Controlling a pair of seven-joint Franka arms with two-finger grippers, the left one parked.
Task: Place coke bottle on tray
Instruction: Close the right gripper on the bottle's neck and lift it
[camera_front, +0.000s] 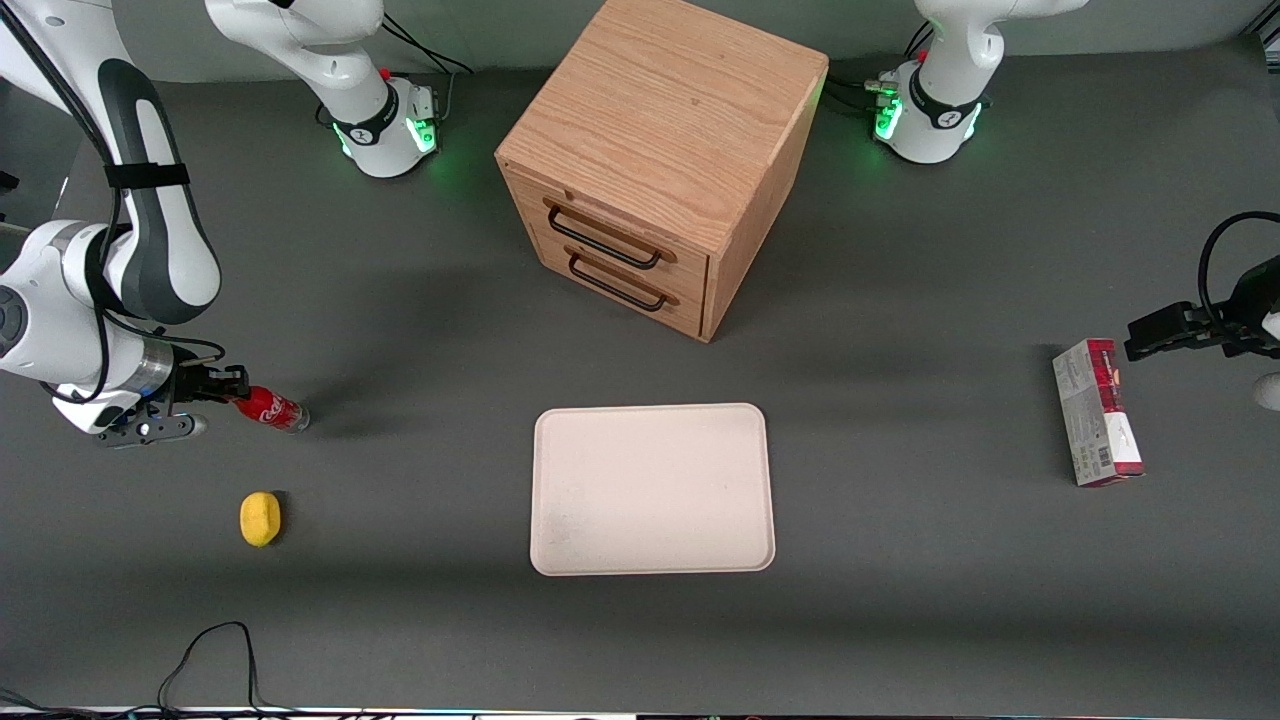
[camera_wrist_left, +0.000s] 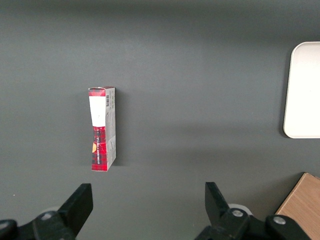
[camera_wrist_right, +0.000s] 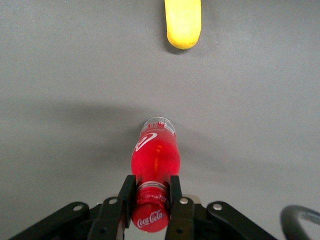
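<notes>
Coke bottle (camera_wrist_right: 154, 165) in end effector (camera_wrist_right: 151, 200) grip

Glossy red plastic coke bottle (camera_wrist_right: 154, 159), matt cream tray (camera_front: 652, 488), grained wooden cabinet (camera_front: 660, 150), matt grey table (camera_front: 900, 600).

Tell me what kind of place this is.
Likely a robot lab bench: a grey mat table with props laid out, a wooden drawer cabinet, a tray, a lemon. The pincer is shut on the coke bottle at the working arm's end.
</notes>
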